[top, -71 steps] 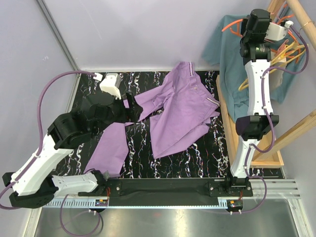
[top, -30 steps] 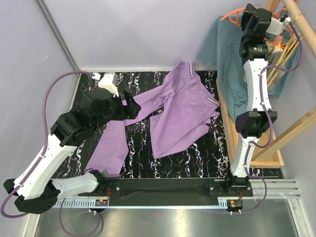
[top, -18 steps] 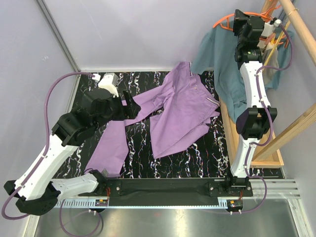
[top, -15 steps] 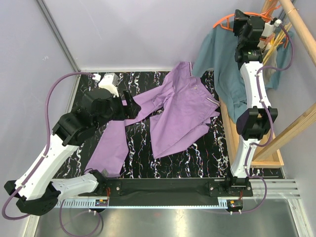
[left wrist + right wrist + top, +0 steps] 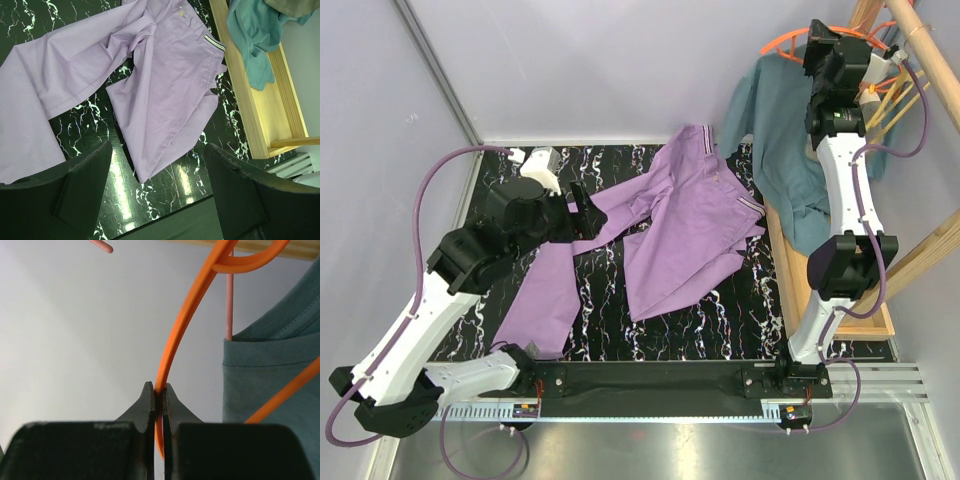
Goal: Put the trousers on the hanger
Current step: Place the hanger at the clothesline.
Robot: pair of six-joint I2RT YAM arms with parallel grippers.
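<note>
The lilac trousers (image 5: 690,230) lie spread on the black marbled table (image 5: 610,290), one leg reaching toward the near left, and their striped waistband (image 5: 215,46) is near the wooden base. My left gripper (image 5: 582,205) hovers open over the left leg; in the left wrist view (image 5: 157,200) nothing lies between its fingers. My right gripper (image 5: 817,38) is high at the rack. In the right wrist view (image 5: 160,392) it is shut on the thin orange hanger (image 5: 185,330) in front of the teal shirt (image 5: 770,120). Yellow hanger bars (image 5: 886,104) show behind the right arm.
A wooden rack pole (image 5: 920,30) crosses the top right corner. The rack's wooden base frame (image 5: 785,270) runs along the table's right edge, with the teal shirt's hem (image 5: 255,35) draped into it. Grey walls close the back and left.
The right gripper has lifted the orange hanger, swung it left, then back to the right in the last half second. The left arm has barely moved.
</note>
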